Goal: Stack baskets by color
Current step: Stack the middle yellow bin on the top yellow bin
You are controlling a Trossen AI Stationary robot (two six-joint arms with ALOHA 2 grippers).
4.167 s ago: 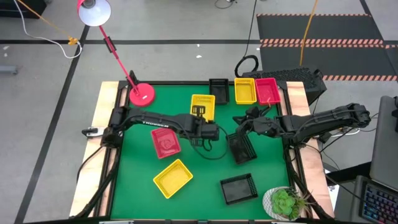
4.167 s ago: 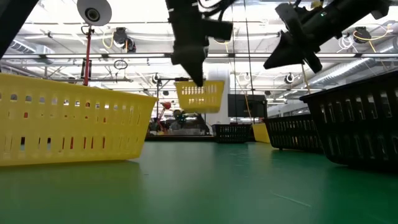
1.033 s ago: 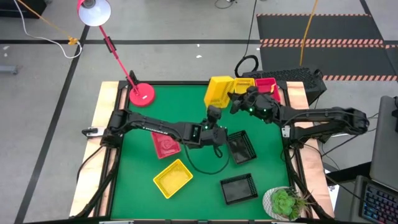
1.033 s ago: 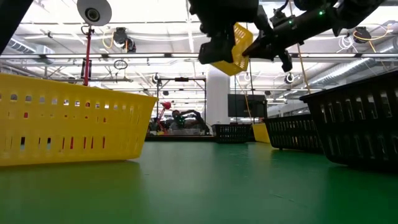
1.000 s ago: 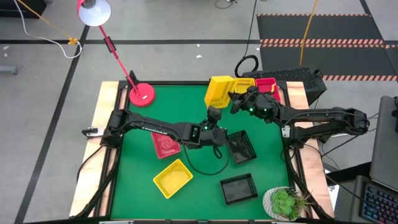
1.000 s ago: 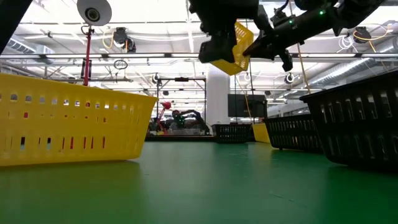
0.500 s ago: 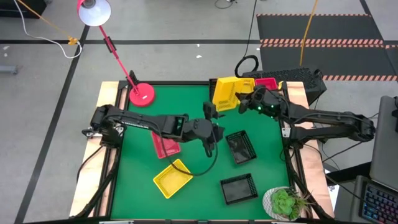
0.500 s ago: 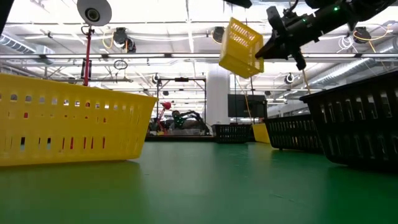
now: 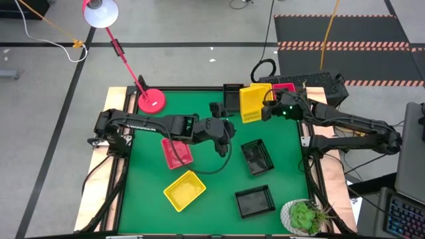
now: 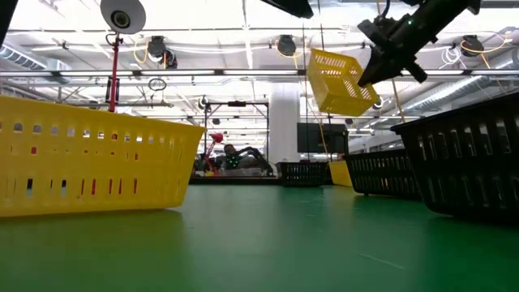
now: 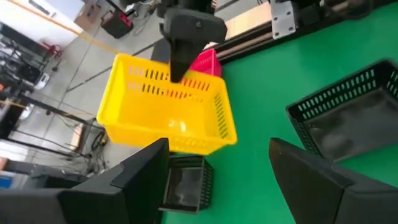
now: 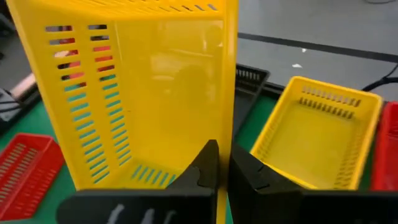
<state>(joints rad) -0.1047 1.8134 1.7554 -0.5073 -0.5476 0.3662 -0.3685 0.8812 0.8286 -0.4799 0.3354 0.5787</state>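
A yellow basket (image 9: 250, 103) hangs in the air over the table's far middle, with my right gripper (image 9: 267, 107) shut on it. Left of it, my left gripper (image 9: 216, 108) is raised, open and empty, with the basket (image 11: 168, 118) ahead of its fingers. On the table rest another yellow basket (image 12: 314, 134) at the far right, a red one (image 9: 285, 87) beside it, and a black one (image 9: 232, 95) below the held basket. Further baskets lie nearer: red (image 9: 176, 153), yellow (image 9: 184, 190), and two black (image 9: 256, 157) (image 9: 255, 201). My right gripper pinches one long wall of the yellow basket at its rim (image 12: 226, 134), about mid-length, one finger inside the basket and one outside. The fingers come from the table's right side, slanting down. The basket is lifted clear and tilted (image 10: 340, 81), hanging off to the gripper's left.
A red lamp base (image 9: 151, 101) stands at the far left corner, its stem leaning away from the table. A potted plant (image 9: 302, 216) sits at the near right corner. Bare green mat (image 9: 146, 179) lies at the near left and down the middle.
My right gripper has carried the yellow basket toward the table's right edge, and the basket has tipped and turned in the hold. My left gripper, which stood close against the basket a second ago, has drawn back toward the left and risen, rolling as it went.
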